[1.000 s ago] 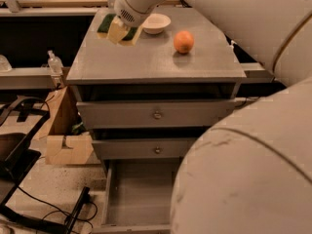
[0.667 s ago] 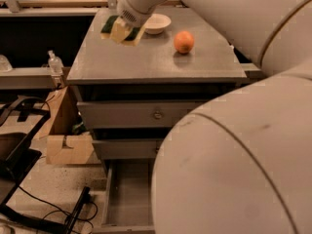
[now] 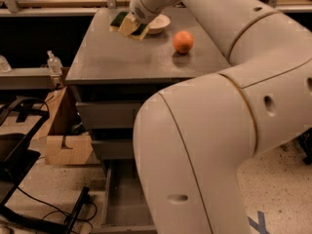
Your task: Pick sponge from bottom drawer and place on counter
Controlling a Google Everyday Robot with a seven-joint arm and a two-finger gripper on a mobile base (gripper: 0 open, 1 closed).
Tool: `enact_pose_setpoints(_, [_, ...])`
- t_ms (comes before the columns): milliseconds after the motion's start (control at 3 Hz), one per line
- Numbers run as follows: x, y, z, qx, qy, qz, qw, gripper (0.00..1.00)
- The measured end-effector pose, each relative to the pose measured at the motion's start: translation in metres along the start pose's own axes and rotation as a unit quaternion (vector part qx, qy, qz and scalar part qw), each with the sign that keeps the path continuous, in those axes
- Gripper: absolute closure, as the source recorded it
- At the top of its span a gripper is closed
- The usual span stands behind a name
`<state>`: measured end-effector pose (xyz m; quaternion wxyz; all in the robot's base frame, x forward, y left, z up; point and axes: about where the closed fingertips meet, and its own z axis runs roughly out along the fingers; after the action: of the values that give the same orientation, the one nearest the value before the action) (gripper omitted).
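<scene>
We see our gripper (image 3: pixel 130 27) clasping the dark-green sponge (image 3: pixel 118 19) over the far-left corner of the counter (image 3: pixel 122 57); the bottom drawer (image 3: pixel 122 199) stands open.

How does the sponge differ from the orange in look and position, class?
The sponge is flat and dark green; the orange is round and bright orange. The sponge is at the gripper, toward the counter's far left corner; the orange sits alone, nearer the right. The sponge looks wider than the orange.
</scene>
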<state>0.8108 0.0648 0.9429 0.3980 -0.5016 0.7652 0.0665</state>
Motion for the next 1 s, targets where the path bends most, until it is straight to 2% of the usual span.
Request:
enact_pose_setpoints(333, [-0.008, 0.002, 0.034, -0.033, -0.042, 0.017, 0.9984, 1.00])
enact_pose_setpoints(667, [-0.020, 0.022, 0.067, -0.086, -0.083, 0.033, 0.9923, 0.98])
enact_pose_setpoints(1000, [-0.018, 0.022, 0.068, -0.084, -0.078, 0.032, 0.9929, 0.75])
